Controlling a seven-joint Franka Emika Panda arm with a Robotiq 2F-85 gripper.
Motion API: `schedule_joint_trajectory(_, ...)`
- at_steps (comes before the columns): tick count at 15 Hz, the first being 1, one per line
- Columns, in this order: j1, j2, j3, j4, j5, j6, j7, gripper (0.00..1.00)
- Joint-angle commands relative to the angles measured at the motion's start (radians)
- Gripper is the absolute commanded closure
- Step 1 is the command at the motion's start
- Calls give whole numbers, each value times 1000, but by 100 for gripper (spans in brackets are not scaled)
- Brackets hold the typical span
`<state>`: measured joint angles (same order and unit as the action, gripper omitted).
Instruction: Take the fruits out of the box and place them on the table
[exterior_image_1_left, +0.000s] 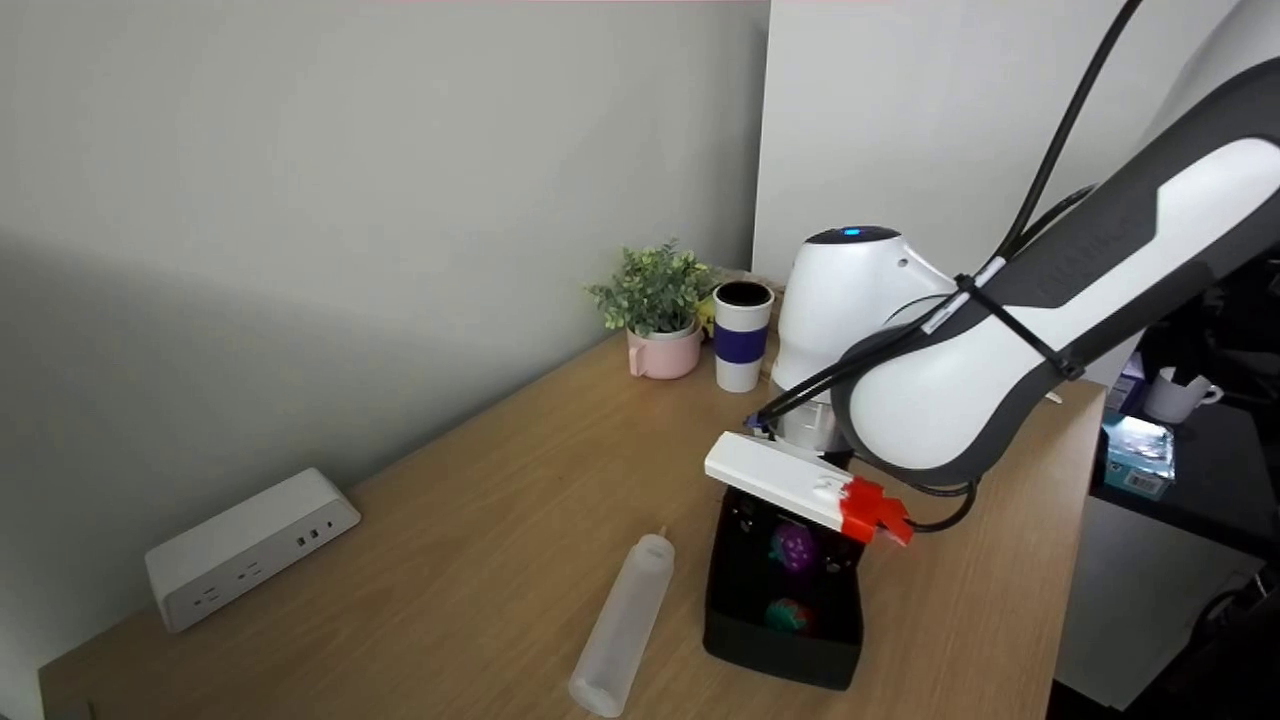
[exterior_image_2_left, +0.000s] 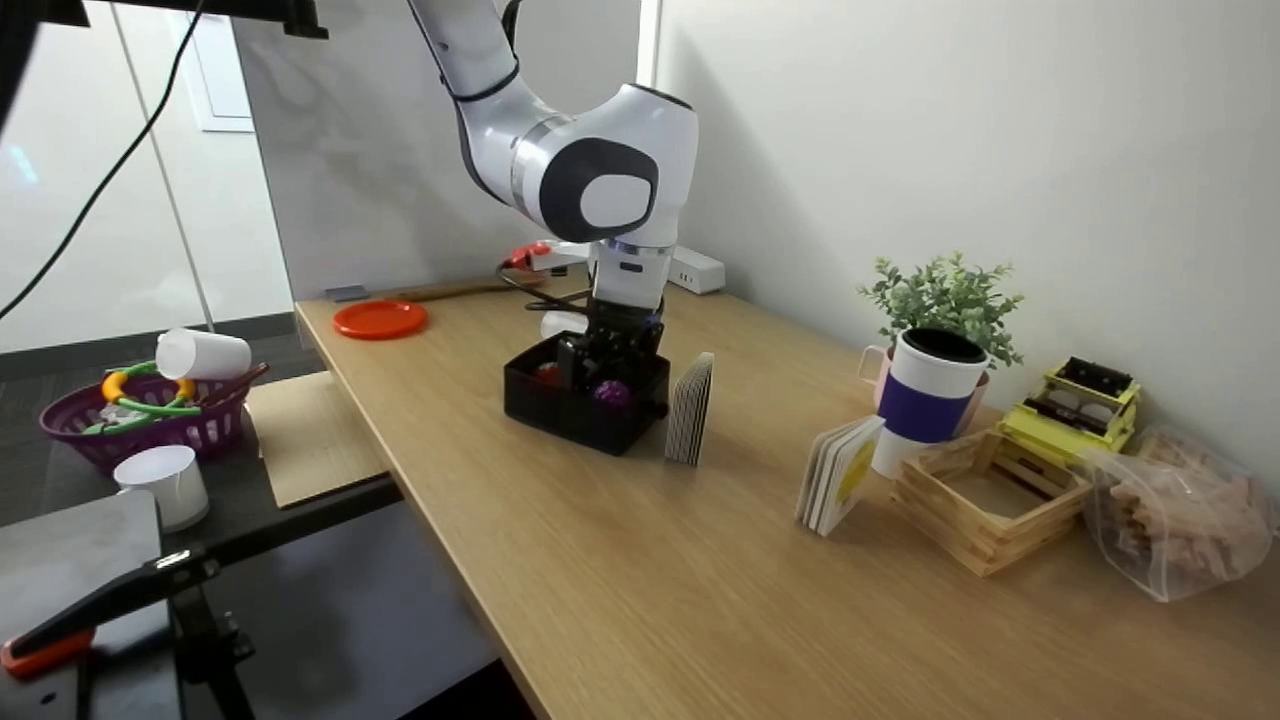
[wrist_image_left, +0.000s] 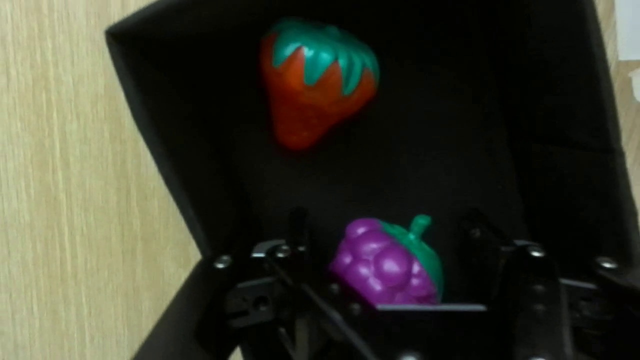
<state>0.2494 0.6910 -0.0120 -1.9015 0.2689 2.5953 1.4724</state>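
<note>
Currently, a purple grape bunch (wrist_image_left: 385, 265) and a red strawberry (wrist_image_left: 315, 90), 2 toy fruits in all, are seen lying apart in the black box (wrist_image_left: 175, 135), which is set on the wood-grain table (wrist_image_left: 75, 200). The grape bunch is straddled by the gripper (wrist_image_left: 387, 222); its fingers (wrist_image_left: 298, 230) are seen spread, with a dark gap left on either side of the fruit, so nothing appears to be gripped. Light, stiff, hollow plastic may be expected, hardly fragile, though the glossy skin could slip. A hold is best taken low across the widest part of the bumps, where the fingers can be seated between lobes; the thin green stem should be avoided. For the strawberry, the broad end under the green cap would be preferred.
</note>
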Motion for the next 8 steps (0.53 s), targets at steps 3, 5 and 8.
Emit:
schedule_joint_trajectory(3, -2, 34, 3, 58, -16, -43, 16, 70)
schedule_joint_trajectory(5, 4, 36, -3, 62, -26, -43, 18, 78)
schedule_joint_trajectory(8, 6, 38, -5, 67, -36, -42, 19, 79)
